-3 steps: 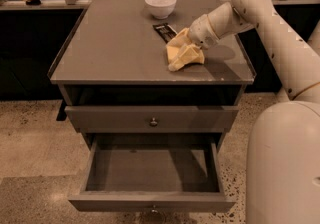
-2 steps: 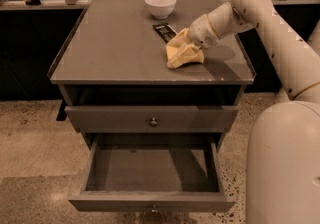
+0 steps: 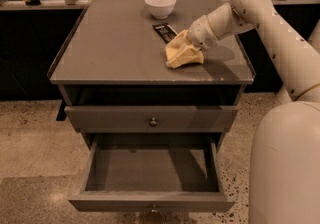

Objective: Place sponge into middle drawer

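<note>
The pale yellow sponge (image 3: 181,54) lies crumpled on the right half of the grey cabinet top (image 3: 110,53), its right end raised. My gripper (image 3: 193,47) comes in from the right and is shut on that raised end, with its fingertips hidden in the sponge. The middle drawer (image 3: 150,201), the lower of the two, is pulled out wide below the cabinet front and is empty. It sits well below and in front of the sponge.
A white bowl (image 3: 160,4) stands at the back of the top. A small dark snack bar (image 3: 164,31) lies just behind the sponge. The upper drawer (image 3: 150,118) is closed. My pale arm and body (image 3: 285,163) fill the right side. A railing runs behind.
The sponge's lower edge has risen very slightly in the gripper. The arm and the drawers have stayed put.
</note>
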### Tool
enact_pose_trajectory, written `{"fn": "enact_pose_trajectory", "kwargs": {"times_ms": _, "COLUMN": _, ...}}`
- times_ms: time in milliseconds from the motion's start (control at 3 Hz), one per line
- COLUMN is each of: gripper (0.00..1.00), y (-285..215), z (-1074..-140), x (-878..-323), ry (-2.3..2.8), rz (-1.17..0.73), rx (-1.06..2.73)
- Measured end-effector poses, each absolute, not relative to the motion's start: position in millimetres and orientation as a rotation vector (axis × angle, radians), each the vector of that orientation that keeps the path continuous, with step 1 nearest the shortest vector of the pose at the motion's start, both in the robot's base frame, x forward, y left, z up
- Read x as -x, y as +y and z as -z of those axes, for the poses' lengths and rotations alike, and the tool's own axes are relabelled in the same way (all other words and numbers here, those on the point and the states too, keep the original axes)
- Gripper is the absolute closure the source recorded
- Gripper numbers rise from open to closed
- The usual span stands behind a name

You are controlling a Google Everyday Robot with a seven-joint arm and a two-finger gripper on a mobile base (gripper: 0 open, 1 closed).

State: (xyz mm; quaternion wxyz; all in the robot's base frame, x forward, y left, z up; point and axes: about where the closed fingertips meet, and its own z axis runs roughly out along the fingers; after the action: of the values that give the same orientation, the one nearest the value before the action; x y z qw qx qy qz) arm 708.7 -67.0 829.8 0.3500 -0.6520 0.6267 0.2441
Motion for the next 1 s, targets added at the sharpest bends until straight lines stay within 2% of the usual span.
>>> {"fn": "enact_pose_trajectory", "kwargs": {"times_ms": 667, "gripper": 1.0, "y": -70.0, "z": -832.3, "x": -691.1, "ry": 1.632, "rz": -0.629, "rx": 1.683}}
{"fn": "enact_pose_trajectory", "kwargs": {"times_ms": 1000, "gripper": 1.0, "y": -85.6, "z": -892.0, "x": -648.9, "ry": 1.596, "rz": -0.504, "rx": 1.58}}
